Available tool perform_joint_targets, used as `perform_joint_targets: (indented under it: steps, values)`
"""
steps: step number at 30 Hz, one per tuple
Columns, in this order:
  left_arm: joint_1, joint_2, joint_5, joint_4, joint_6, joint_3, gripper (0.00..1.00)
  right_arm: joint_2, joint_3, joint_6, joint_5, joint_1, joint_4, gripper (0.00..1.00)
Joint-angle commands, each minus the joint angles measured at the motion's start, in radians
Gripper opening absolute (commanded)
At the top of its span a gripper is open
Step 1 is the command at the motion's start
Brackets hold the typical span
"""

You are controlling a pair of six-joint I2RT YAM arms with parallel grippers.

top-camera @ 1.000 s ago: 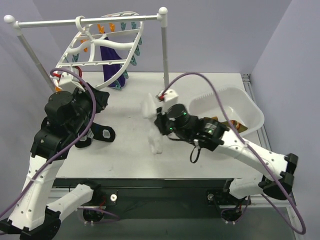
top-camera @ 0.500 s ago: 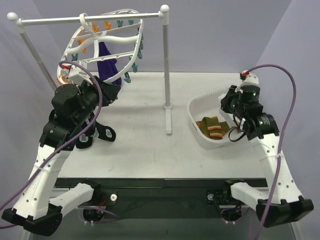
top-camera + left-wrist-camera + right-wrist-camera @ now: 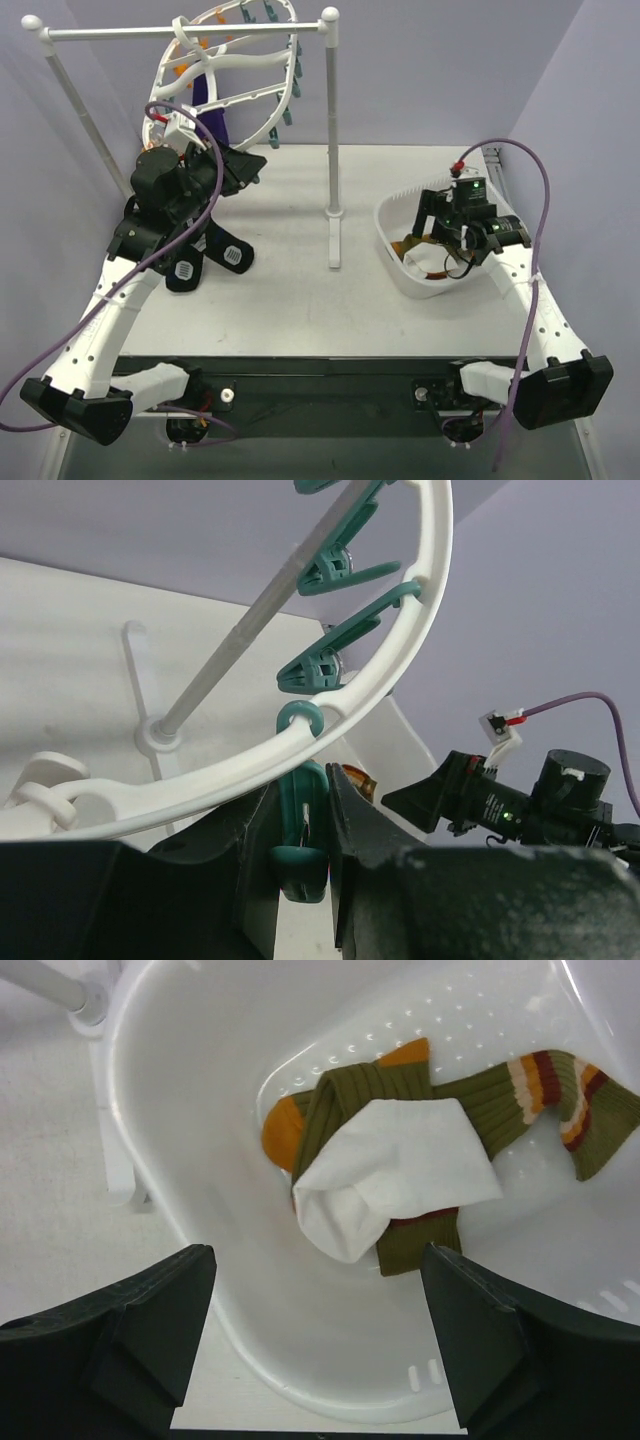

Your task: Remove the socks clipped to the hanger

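Left gripper [image 3: 303, 830] seemingly clenched on teal clip [image 3: 300, 865], lower centre; tugging may swing hanger [image 3: 420, 610] off rail. Right gripper [image 3: 310, 1345] released, empty over basin [image 3: 200, 1110]. Purple sock [image 3: 207, 110] clipped upper left.

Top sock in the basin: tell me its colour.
The top sock is plain white; the right wrist view shows it best.

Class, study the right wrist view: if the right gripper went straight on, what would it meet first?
Probably the white sock, lying on the olive striped sock in the basin, ahead of the open right gripper; depth is unclear.
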Motion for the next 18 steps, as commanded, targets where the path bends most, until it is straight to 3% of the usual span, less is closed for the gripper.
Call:
perform_joint_targets:
  steps: [1, 5, 11, 15, 18]
  values:
    - [-0.003, 0.004, 0.097, 0.142, -0.032, 0.015, 0.0, -0.047, 0.002, -0.017, 0.153, 0.194, 0.003, 0.87]
    - [-0.006, 0.004, 0.109, 0.155, -0.05, 0.009, 0.0, -0.047, -0.059, 0.012, 0.211, 0.411, 0.182, 0.87]
    - [-0.006, -0.027, 0.102, 0.137, -0.058, 0.009, 0.0, 0.049, -0.194, 0.078, 0.155, 0.648, 0.663, 0.88]
    - [-0.005, -0.056, 0.066, 0.113, -0.081, -0.008, 0.0, 0.299, -0.146, -0.043, 0.255, 0.8, 0.912, 0.88]
    - [-0.006, -0.095, 0.036, 0.129, -0.119, -0.049, 0.0, 0.496, -0.02, -0.118, 0.311, 0.887, 0.967, 0.88]
